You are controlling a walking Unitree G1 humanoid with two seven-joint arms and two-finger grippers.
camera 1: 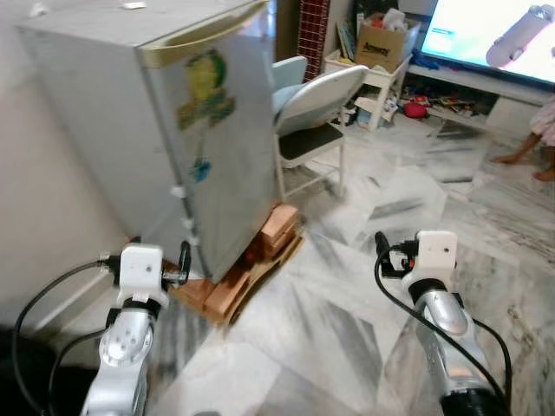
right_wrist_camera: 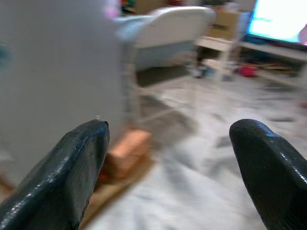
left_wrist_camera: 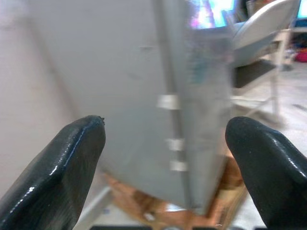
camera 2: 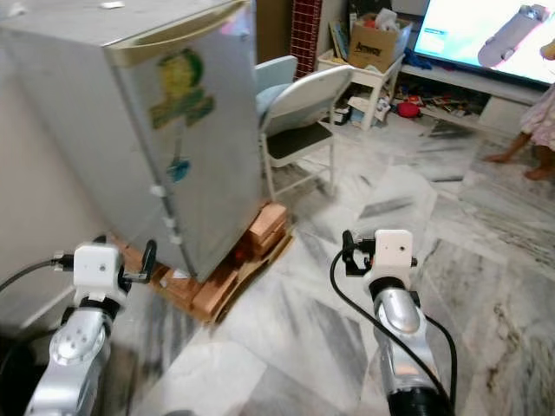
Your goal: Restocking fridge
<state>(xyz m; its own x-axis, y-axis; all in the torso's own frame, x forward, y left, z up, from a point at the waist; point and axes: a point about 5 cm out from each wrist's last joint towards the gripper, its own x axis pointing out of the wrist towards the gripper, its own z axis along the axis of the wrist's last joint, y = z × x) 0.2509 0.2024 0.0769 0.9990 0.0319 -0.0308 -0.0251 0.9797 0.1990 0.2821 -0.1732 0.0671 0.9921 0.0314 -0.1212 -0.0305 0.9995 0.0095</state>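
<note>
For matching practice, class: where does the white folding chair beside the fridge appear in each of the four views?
Left eye view: folding chair, upper centre.
Right eye view: upper centre.
Left wrist view: behind the fridge's edge.
Right wrist view: blurred, between the fingers.
Shared landmark: the fridge.

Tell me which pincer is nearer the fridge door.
Left. The left pincer is open, close in front of the fridge door near its lower corner. The right pincer, also open, is out over the marble floor, well off to the fridge's side.
</note>
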